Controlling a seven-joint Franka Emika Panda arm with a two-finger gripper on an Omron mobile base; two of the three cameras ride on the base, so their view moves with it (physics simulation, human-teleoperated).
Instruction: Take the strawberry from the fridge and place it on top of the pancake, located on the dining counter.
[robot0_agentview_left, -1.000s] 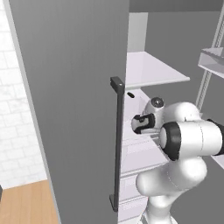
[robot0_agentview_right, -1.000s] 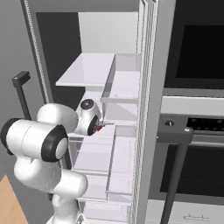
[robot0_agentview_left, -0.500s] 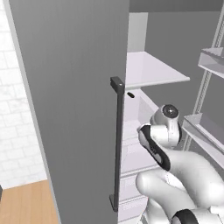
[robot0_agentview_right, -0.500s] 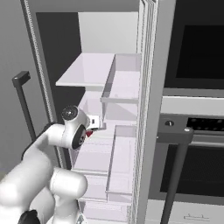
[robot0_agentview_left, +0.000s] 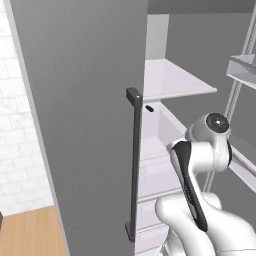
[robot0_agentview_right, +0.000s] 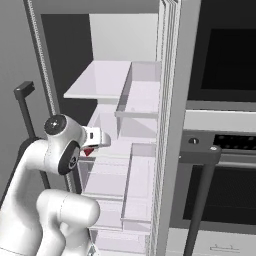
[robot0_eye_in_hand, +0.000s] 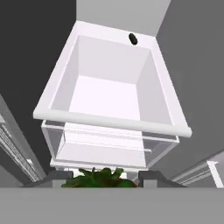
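The fridge (robot0_agentview_left: 75, 125) stands open, its grey door and dark bar handle (robot0_agentview_left: 134, 165) at the left. My gripper (robot0_agentview_right: 93, 148) hangs in front of the white shelves (robot0_agentview_right: 100, 82), shut on the strawberry (robot0_agentview_right: 89, 151), whose red shows just under the hand. In the hand view the strawberry's green leaves (robot0_eye_in_hand: 94, 178) sit between my two dark fingertips (robot0_eye_in_hand: 59, 177), below an open white drawer (robot0_eye_in_hand: 109, 92). The pancake and the dining counter are out of view.
A built-in oven (robot0_agentview_right: 225, 65) stands right of the fridge. The fridge's right door edge (robot0_agentview_right: 172, 125) rises close beside my arm. A small dark oval (robot0_eye_in_hand: 132, 38) marks the white drawer's rim. Wooden floor (robot0_agentview_left: 30, 232) shows at lower left.
My arm has folded back and the hand has drawn out from the shelf toward the base, carrying the strawberry. The elbow swung from high beside the shelf to lower down.
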